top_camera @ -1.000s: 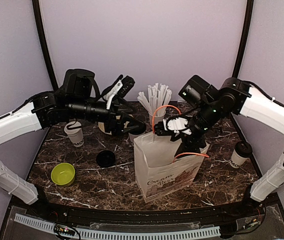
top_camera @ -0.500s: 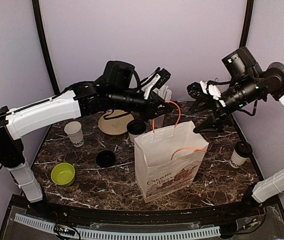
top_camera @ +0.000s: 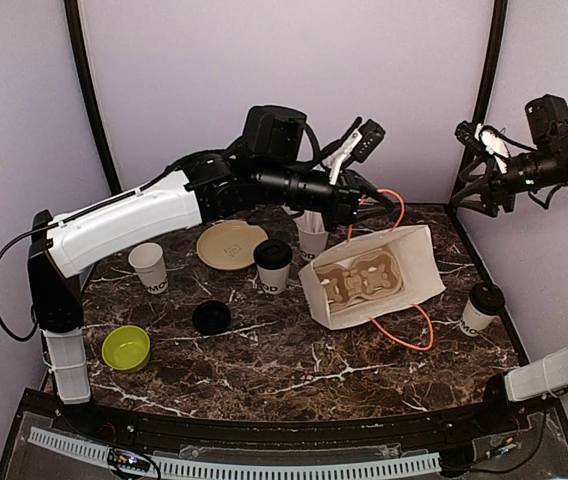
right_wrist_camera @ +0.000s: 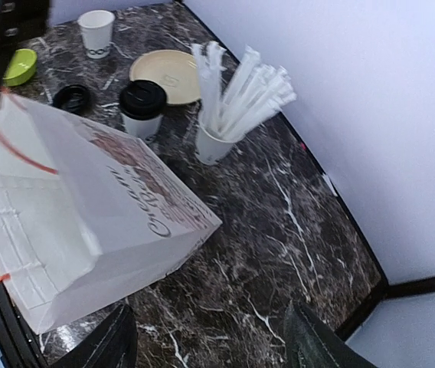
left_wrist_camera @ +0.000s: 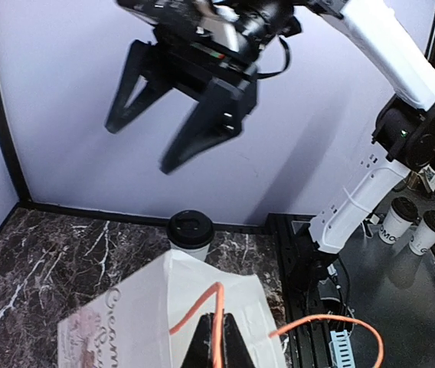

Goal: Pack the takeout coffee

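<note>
A lidded takeout coffee [top_camera: 272, 265] stands mid-table, left of the white paper bag [top_camera: 419, 262]; it also shows as the lidded coffee [right_wrist_camera: 142, 107]. A second coffee [top_camera: 482, 305] stands at the right edge, seen again as a coffee [left_wrist_camera: 190, 238] behind the bag [left_wrist_camera: 141, 314]. My left gripper [top_camera: 379, 203] [left_wrist_camera: 217, 341] is shut on the bag's orange handle [left_wrist_camera: 219, 303]. The bag hangs tilted, mouth toward the top camera, with a cardboard carrier [top_camera: 359, 280] inside. My right gripper [top_camera: 464, 165] [right_wrist_camera: 214, 353] is open and empty, high at the back right.
A cup of straws [right_wrist_camera: 217, 142] stands behind the bag, beside a tan plate [top_camera: 231, 244]. A lidless cup [top_camera: 149, 268], a loose black lid [top_camera: 211, 317] and a green bowl [top_camera: 126, 347] lie at the left. The bag's second handle [top_camera: 404, 335] trails on the table.
My left gripper closed on the orange handle and carried it up and right, tipping the bag over. My right arm pulled away from the bag to the upper right.
</note>
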`<state>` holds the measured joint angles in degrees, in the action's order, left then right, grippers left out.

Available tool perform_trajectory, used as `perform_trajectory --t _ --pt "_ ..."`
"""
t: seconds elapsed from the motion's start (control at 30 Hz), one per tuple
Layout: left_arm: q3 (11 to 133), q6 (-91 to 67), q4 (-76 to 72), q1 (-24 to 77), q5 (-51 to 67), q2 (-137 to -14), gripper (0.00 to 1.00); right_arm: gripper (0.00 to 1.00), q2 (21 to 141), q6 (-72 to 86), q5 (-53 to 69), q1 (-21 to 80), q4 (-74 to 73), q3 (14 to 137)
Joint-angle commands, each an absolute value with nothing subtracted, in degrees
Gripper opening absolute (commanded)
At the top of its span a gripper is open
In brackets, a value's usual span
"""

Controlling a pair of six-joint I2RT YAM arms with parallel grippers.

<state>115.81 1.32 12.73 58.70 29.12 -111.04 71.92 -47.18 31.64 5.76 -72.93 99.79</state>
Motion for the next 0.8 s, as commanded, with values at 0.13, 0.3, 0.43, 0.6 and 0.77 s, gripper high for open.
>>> perform_trajectory --t 0.13,0.3,0.43,0.6,0.77 --pt "113.5 2.0 14.8 62.4 37.7 -110.9 0.0 0.66 75.2 -45.6 36.9 -3.5 -66.8 95.7" --pt "110.6 2.9 16.4 66.8 36.2 -110.8 0.0 0.66 75.0 -43.7 36.9 -3.5 -63.7 93.4" --pt "108.1 2.5 15.4 68.7 35.5 -109.9 0.0 0.66 75.0 -43.3 37.3 -3.5 -63.2 92.4" --pt "106.5 1.8 14.5 69.9 35.8 -109.2 0.0 0.66 74.9 -42.6 38.0 -3.5 -62.5 90.9" --pt "106.5 1.9 14.7 70.2 33.8 -108.4 0.0 0.66 74.6 -42.7 38.1 -3.5 -63.0 90.8"
